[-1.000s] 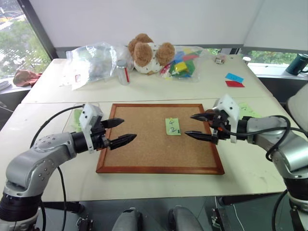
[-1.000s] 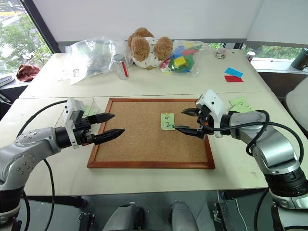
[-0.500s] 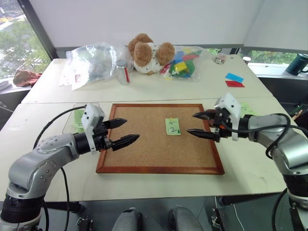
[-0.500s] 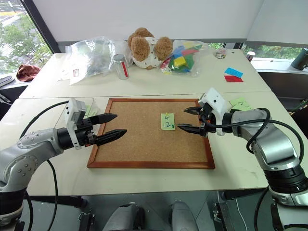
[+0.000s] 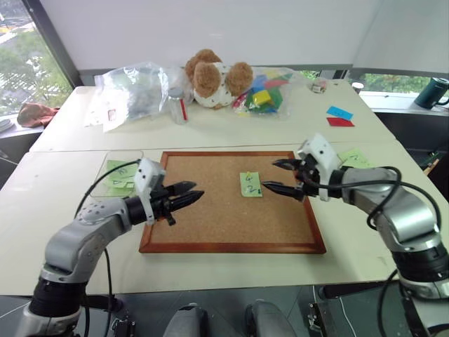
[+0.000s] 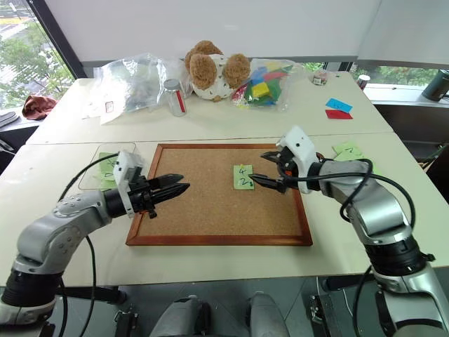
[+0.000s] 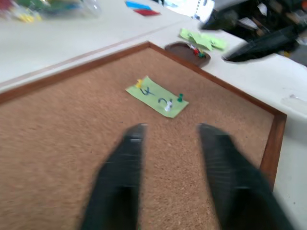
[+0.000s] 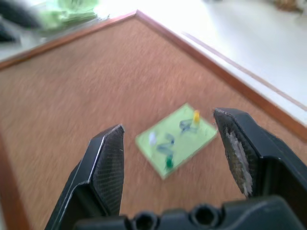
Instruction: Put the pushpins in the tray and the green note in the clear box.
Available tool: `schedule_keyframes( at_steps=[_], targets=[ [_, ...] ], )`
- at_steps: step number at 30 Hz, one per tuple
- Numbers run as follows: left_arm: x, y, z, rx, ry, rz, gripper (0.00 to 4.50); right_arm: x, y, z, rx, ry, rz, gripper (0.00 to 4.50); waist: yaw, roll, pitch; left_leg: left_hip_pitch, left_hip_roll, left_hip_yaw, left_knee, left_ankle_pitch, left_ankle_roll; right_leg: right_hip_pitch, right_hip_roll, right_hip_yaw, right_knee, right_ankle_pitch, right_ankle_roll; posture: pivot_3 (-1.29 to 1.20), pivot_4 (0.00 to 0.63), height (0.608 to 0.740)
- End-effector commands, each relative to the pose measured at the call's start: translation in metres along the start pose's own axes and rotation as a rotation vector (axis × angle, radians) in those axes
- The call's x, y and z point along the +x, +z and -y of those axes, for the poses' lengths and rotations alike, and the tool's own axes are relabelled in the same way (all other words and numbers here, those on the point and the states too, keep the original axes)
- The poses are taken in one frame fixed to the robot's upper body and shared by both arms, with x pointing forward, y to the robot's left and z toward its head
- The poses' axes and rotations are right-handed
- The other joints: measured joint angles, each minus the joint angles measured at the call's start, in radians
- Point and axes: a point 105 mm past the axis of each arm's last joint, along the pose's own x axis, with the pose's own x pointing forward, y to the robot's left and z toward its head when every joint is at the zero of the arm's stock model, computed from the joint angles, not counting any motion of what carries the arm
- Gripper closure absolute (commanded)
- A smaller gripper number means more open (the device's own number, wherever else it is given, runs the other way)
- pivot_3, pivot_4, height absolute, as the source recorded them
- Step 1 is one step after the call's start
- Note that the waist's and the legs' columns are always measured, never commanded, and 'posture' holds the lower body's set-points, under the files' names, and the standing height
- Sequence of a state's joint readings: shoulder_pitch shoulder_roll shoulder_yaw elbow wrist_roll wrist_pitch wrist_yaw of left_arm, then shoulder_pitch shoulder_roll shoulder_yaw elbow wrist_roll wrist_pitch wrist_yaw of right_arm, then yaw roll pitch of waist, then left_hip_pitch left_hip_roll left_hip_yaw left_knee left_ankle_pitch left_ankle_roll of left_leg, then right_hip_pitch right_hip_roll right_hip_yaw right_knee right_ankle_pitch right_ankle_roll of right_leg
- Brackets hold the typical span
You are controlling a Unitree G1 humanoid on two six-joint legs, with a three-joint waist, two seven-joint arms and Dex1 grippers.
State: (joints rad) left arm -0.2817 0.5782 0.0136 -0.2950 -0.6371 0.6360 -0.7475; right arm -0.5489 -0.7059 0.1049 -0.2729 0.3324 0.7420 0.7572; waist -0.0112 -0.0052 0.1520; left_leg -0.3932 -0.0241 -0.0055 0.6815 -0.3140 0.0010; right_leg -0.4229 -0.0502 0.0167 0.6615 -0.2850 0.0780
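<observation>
The green note [image 5: 250, 184] with "4" and "2" lies on the corkboard [image 5: 210, 225]. Three pushpins sit in it: a yellow one [image 7: 139, 84], a green one [image 7: 180, 97] and a white one [image 7: 167, 108]. My right gripper [image 5: 269, 175] hovers open just right of the note, which lies ahead between its fingers [image 8: 108, 163]. My left gripper [image 5: 192, 191] hangs over the board's left part, fingers drawn close with a narrow gap and nothing between them. The clear box [image 5: 119, 175], with green notes inside, stands left of the board. The dark-brown tray [image 7: 189, 49] sits beyond the board's right edge.
A teddy bear [image 5: 214, 77], a clear plastic bag [image 5: 137, 91], a small jar [image 5: 180, 105] and a bag of coloured blocks [image 5: 266, 91] line the far table. Blue and red notes [image 5: 340, 116] and green notes [image 5: 354, 158] lie to the right.
My left gripper's fingers have narrowed from wide apart to nearly together, and it has moved inward over the board. My right gripper has shifted left, closer to the note.
</observation>
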Motion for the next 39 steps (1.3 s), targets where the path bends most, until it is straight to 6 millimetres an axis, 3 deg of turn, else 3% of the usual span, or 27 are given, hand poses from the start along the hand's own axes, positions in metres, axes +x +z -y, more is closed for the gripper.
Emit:
schedule_keyframes(
  at_steps=[1,7,15,18,33,35,38,39],
  targets=[
    [0.016,-0.008,0.004,0.064,-0.035,-0.016,4.48,0.012,0.001,0.007,0.011,-0.050,-0.020,1.30,0.003,0.000,0.000,0.000,0.000,0.000,0.000,0.000,0.000,0.000,0.000,0.000,0.000,0.000,0.000,0.00,0.150,0.740],
    [0.037,-0.036,0.003,0.064,-0.042,-0.063,4.48,0.044,-0.009,0.011,0.072,-0.088,-0.073,1.30,-0.001,0.000,0.000,-0.002,0.000,0.000,0.000,0.001,-0.001,-0.002,0.000,0.000,0.000,0.000,0.000,0.00,0.150,0.740],
    [0.035,-0.061,-0.007,0.062,0.013,-0.115,4.48,0.077,-0.014,0.013,0.111,-0.080,-0.085,1.30,-0.004,0.000,0.000,-0.002,0.000,0.000,0.000,0.001,-0.001,-0.003,0.001,0.000,0.002,0.000,0.000,0.00,0.150,0.740],
    [0.034,-0.060,-0.009,0.058,0.030,-0.104,4.50,0.082,-0.014,0.014,0.107,-0.070,-0.088,2.54,-0.004,0.000,0.000,-0.002,0.000,0.000,0.000,0.001,-0.001,-0.003,0.001,0.000,0.002,0.000,0.000,0.00,0.150,0.740],
    [0.027,-0.063,-0.009,0.058,0.057,-0.107,4.50,0.088,-0.030,0.023,0.141,-0.072,-0.120,2.54,-0.007,0.000,0.000,-0.001,0.000,0.000,0.000,0.001,-0.001,-0.003,0.001,0.000,0.002,0.000,0.000,0.00,0.150,0.740],
    [0.025,-0.063,-0.009,0.056,0.059,-0.108,4.50,0.088,-0.028,0.023,0.144,-0.069,-0.114,3.12,-0.007,0.000,0.000,-0.001,0.000,0.000,0.000,0.000,-0.001,-0.003,0.001,0.000,0.002,0.000,0.000,0.00,0.150,0.740],
    [0.024,-0.066,-0.010,0.055,0.061,-0.119,4.50,0.088,-0.025,0.024,0.141,-0.066,-0.105,4.41,-0.008,0.000,0.000,-0.001,0.000,0.000,0.000,0.000,-0.001,-0.003,0.001,0.000,0.002,0.000,0.000,0.00,0.150,0.740],
    [0.024,-0.067,-0.010,0.055,0.062,-0.124,4.50,0.087,-0.024,0.023,0.140,-0.065,-0.102,4.47,-0.007,0.000,0.000,-0.001,0.000,0.000,0.000,0.000,-0.001,-0.003,0.001,0.000,0.002,0.000,0.000,0.00,0.150,0.740]
  ],
)
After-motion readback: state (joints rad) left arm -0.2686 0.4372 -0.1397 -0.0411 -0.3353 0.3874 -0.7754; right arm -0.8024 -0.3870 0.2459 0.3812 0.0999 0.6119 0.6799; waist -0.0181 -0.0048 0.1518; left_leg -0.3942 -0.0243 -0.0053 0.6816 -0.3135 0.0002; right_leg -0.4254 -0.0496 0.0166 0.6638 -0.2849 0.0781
